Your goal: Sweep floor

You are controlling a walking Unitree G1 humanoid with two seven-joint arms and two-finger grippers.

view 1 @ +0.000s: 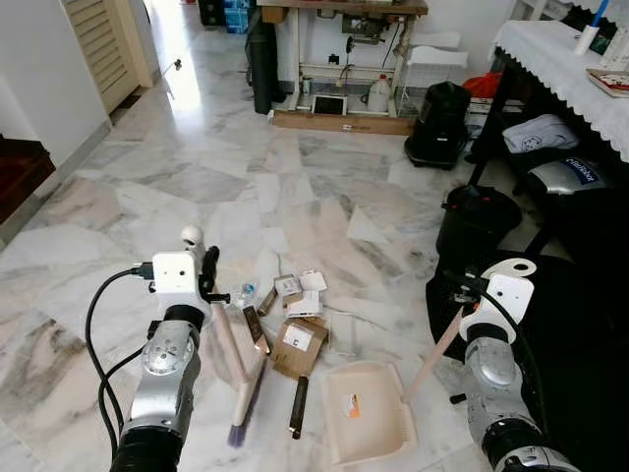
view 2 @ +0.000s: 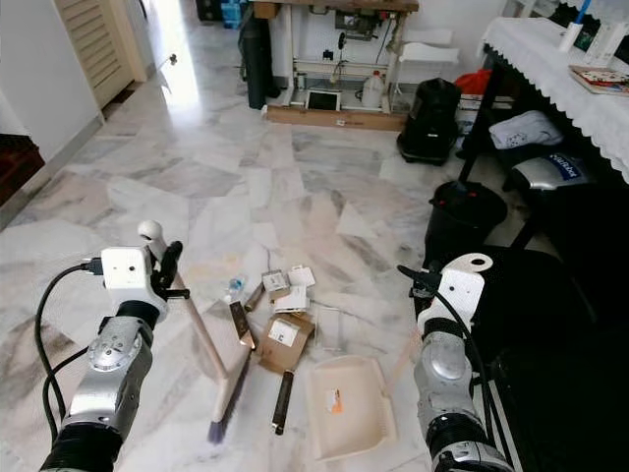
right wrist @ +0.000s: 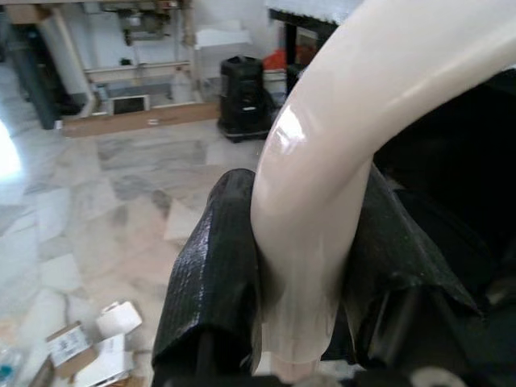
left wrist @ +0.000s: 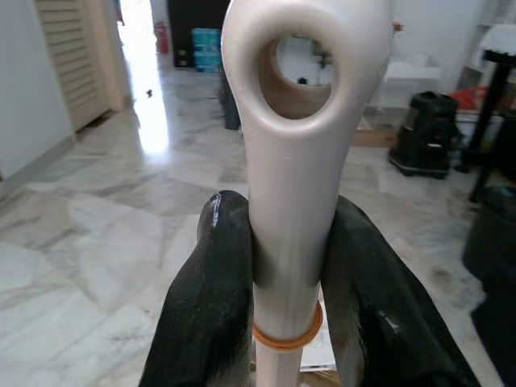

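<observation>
On the marble floor (view 1: 197, 187) near the robot, the left gripper (left wrist: 284, 266) is clamped on the cream broom (view 1: 239, 379) handle, with the purple bristles resting on the floor left of a litter pile (view 1: 295, 315) of cardboard scraps and paper. The right gripper (right wrist: 302, 266) is clamped on the dustpan (view 1: 366, 411) handle. The dustpan lies flat just right of the litter, open side toward it.

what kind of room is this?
Probably a lived-in home room, perhaps a utility or sewing corner: marble floor, a treadle sewing table at the far wall, a lace-clothed table with bags beneath. The left gripper holds a broom handle, the right gripper a dustpan handle.
</observation>
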